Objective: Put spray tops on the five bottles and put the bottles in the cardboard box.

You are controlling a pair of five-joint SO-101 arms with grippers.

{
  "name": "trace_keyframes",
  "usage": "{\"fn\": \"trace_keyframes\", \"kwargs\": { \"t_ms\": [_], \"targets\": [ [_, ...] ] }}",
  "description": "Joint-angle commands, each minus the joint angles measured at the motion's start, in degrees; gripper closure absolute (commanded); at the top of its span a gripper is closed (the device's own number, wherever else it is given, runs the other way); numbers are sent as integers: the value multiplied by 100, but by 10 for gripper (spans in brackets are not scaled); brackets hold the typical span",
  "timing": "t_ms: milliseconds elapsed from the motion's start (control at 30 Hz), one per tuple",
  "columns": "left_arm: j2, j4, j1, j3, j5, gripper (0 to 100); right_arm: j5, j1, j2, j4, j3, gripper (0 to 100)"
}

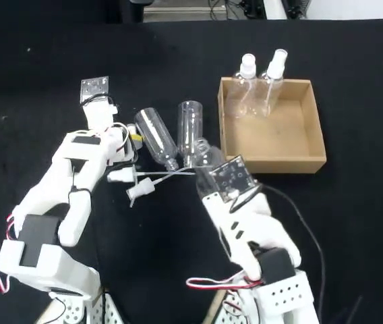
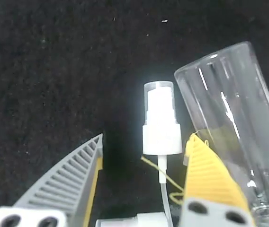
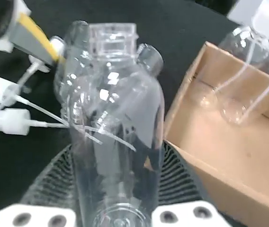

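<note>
Left jaws stand released, with a spray top [image 2: 161, 137] lying on the worktop [image 2: 54, 71] between them, beside a flat-lying bottle [image 2: 229, 132]. Right jaws grasp a capless bottle [image 3: 115, 142] near the box [image 1: 272, 164].

Two capped bottles [image 1: 248, 88] inside cardboard box [image 1: 272, 164], two open bottles [image 1: 156, 135] left of it, spray tops [image 1: 139, 190] before them.

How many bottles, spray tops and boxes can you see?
Bottles without tops: 3
Bottles with spray tops: 2
Loose spray tops: 3
Cardboard box: 1
Total: 9
</note>
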Motion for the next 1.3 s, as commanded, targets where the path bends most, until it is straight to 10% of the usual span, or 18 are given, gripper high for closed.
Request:
{"fn": "trace_keyframes", "kwargs": {
  "t_ms": [0,433,1033,1267],
  "targets": [
    [-35,35,-66,-347,18,729,-44,-158,-312,158,-40,988],
    [431,1495,-136,-2000,-1626,732,-53,-149,-690,431,22,988],
    [3209,4123,-163,-5877,-1758,736,-26,-158,-690,413,84,988],
    [3393,5354,-163,-6905,-1758,956,-35,-158,-690,413,84,988]
  ]
}}
